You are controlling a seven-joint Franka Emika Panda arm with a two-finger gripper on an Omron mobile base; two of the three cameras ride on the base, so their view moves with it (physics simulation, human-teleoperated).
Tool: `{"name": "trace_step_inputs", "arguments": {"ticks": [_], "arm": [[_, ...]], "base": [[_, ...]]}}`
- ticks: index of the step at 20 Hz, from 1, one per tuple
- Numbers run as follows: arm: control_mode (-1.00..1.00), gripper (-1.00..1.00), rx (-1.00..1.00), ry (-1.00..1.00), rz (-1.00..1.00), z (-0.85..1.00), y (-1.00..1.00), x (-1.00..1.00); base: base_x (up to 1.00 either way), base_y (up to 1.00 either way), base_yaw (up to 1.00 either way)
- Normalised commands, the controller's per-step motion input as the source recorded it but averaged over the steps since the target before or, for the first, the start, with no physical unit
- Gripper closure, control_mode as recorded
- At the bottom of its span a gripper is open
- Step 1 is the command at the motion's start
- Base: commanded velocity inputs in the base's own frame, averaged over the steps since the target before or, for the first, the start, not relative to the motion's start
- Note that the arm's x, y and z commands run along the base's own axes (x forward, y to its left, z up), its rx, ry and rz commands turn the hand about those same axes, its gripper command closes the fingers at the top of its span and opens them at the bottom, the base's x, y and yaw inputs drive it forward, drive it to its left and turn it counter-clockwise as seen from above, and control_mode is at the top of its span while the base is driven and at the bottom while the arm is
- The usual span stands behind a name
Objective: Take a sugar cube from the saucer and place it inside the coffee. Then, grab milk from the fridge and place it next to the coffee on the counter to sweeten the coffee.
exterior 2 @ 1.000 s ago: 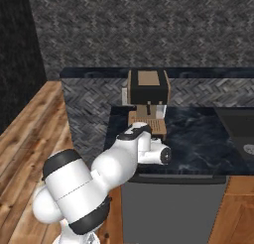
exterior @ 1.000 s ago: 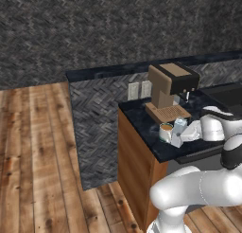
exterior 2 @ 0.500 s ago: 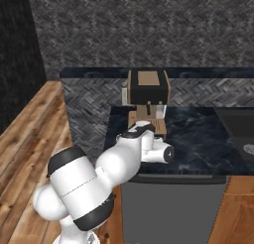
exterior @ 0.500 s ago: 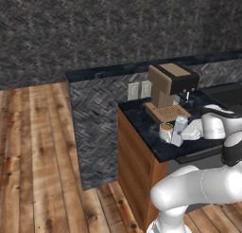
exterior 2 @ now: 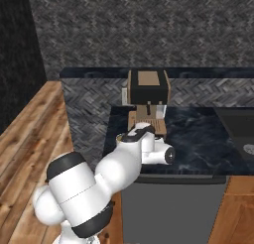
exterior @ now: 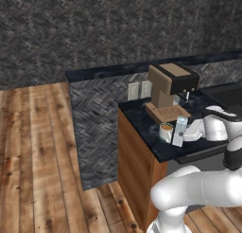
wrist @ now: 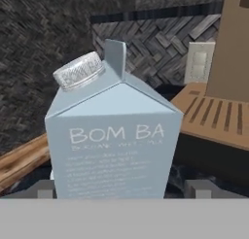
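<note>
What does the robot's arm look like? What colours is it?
The arm is made of fat, rounded, glossy white segments joined by dark black bands at the joints. The end effector is white too, with two small dark grey fingertips. No cables or markings show.

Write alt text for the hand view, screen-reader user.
A pale blue milk carton with a gabled top and silver screw cap stands close in front of the camera, between the gripper fingertips. Behind it to the right are the coffee machine's brown body and slatted tray, with a grey herringbone wall and a pale outlet plate beyond.
</note>
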Motion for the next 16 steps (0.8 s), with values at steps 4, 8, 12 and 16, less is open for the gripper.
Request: {"name": "trace_step_inputs", "arguments": {"ticks": [4, 8, 12, 16], "arm": [[-1.00, -1.00, -0.05, -0.01, 0.00, 0.03, 0.00, -0.11], [-1.00, -1.00, -0.02, 0.00, -0.01, 0.36, 0.00, -0.10], [-1.00, -1.00, 0.00, 0.00, -0.02, 0.53, 0.00, -0.02], [-1.00, -1.00, 0.00, 0.00, -0.02, 0.62, 0.00, -0.10]], "base": [[0.00, 0.00, 0.00], [0.00, 0.00, 0.00], [0.00, 0.00, 0.00], [0.00, 0.00, 0.00]]}}
